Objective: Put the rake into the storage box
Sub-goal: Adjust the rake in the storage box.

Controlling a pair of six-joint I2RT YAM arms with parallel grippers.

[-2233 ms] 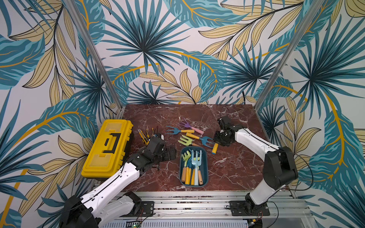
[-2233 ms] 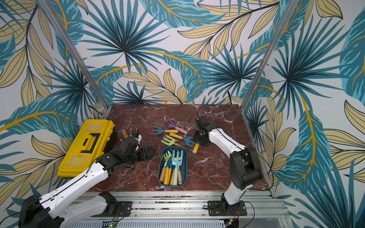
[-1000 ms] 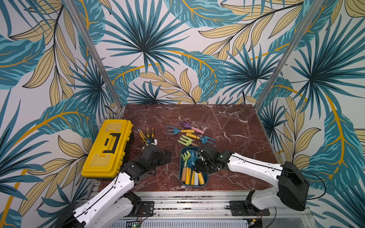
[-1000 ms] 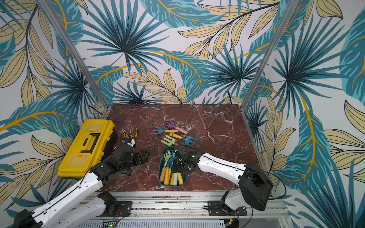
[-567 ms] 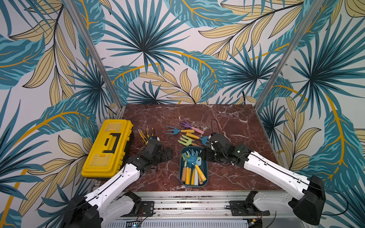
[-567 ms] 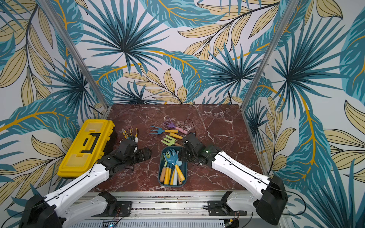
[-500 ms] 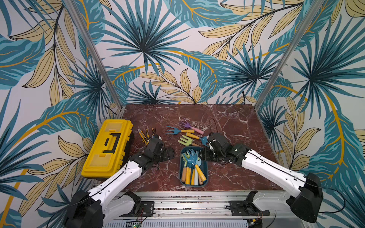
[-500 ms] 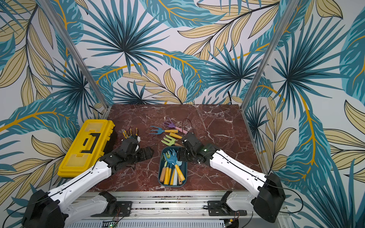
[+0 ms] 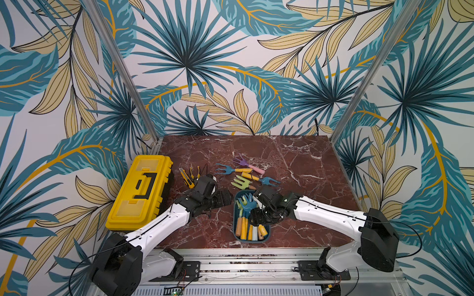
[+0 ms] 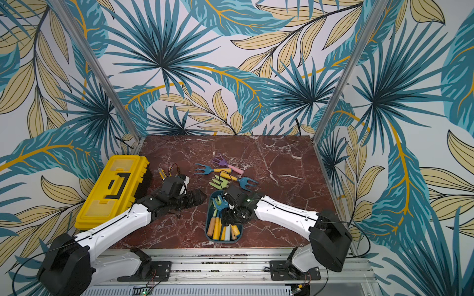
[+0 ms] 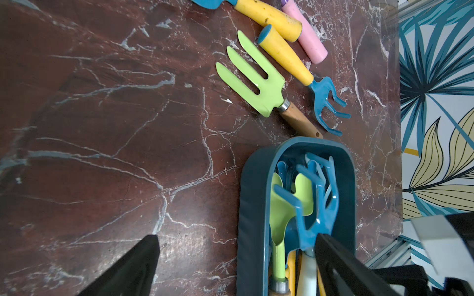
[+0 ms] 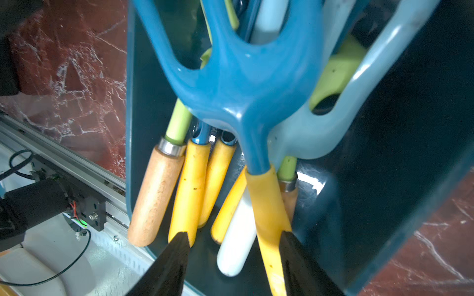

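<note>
The storage box (image 9: pixel 237 237) is a dark teal tray near the table's front edge, also seen as the storage box (image 10: pixel 209 237), and it holds several hand tools. A blue rake (image 12: pixel 243 84) with a yellow handle lies on top of the pile, its head showing as the rake (image 9: pixel 247 205). My right gripper (image 12: pixel 234 234) hangs open over the box's middle, with the yellow handle between its two fingers. It shows in a top view as the right gripper (image 9: pixel 259 217). My left gripper (image 11: pixel 237 237) stands wide open and empty at the box's left rim (image 11: pixel 252 205).
A yellow toolbox (image 9: pixel 141 189) sits at the left, with pliers and a utility knife (image 9: pixel 191 176) behind my left arm. Loose on the table behind the box lie a blue rake (image 9: pixel 230 169), a purple rake (image 9: pixel 243 162), a green fork (image 9: pixel 241 182) and another blue rake (image 9: pixel 266 180).
My right gripper has come from the box's far right corner to over the box's middle. The left arm has shifted only slightly and stays open.
</note>
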